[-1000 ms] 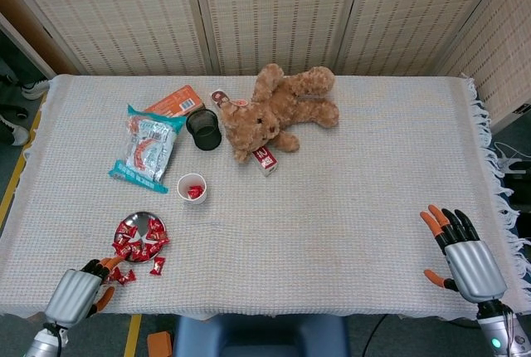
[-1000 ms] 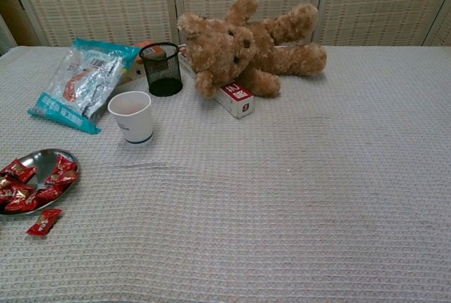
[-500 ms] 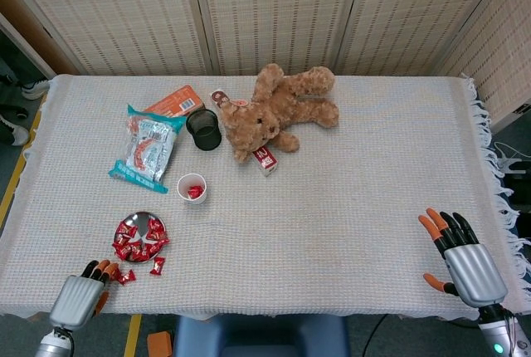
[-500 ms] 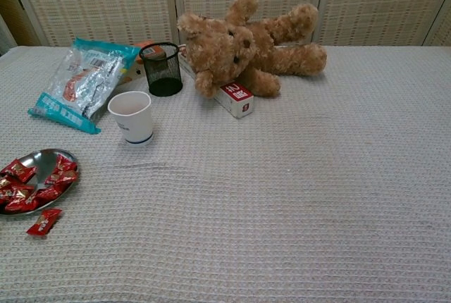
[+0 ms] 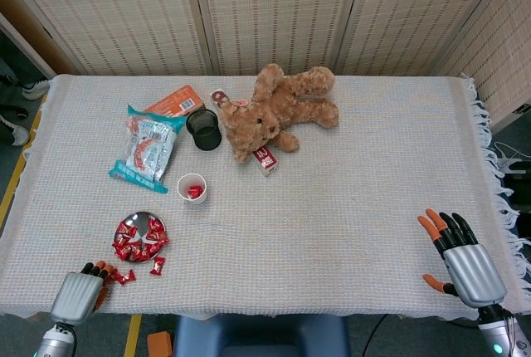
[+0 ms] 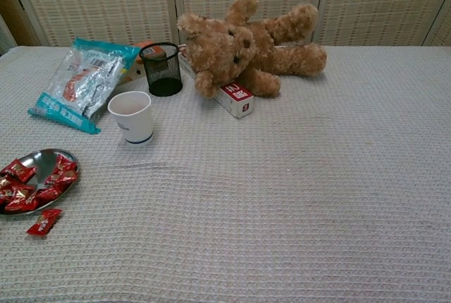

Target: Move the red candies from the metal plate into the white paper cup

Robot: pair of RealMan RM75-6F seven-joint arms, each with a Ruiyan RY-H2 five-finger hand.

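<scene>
The metal plate [image 5: 150, 221] lies near the front left of the table with several red candies [image 5: 137, 241] on it; the chest view shows the plate [image 6: 41, 160] and candies [image 6: 32, 189] at its left edge. Loose candies [image 5: 157, 266] lie on the cloth beside it, one of them [image 6: 44, 223] just in front of the plate. The white paper cup [image 5: 192, 188] stands upright beyond the plate with a red candy inside; in the chest view the cup [image 6: 132, 116] hides its contents. My left hand [image 5: 79, 290] hangs at the front table edge, fingers pointing at a loose candy [image 5: 124, 276], holding nothing. My right hand [image 5: 460, 253] hovers open over the front right.
A teddy bear [image 5: 278, 112] lies at the back centre with a small red box [image 5: 265, 159] against it. A black mesh cup [image 5: 204, 129], a snack bag [image 5: 145, 149] and an orange packet [image 5: 176, 101] sit behind the paper cup.
My left hand has drawn back a little toward the front edge, away from the plate. The right hand has barely shifted.
</scene>
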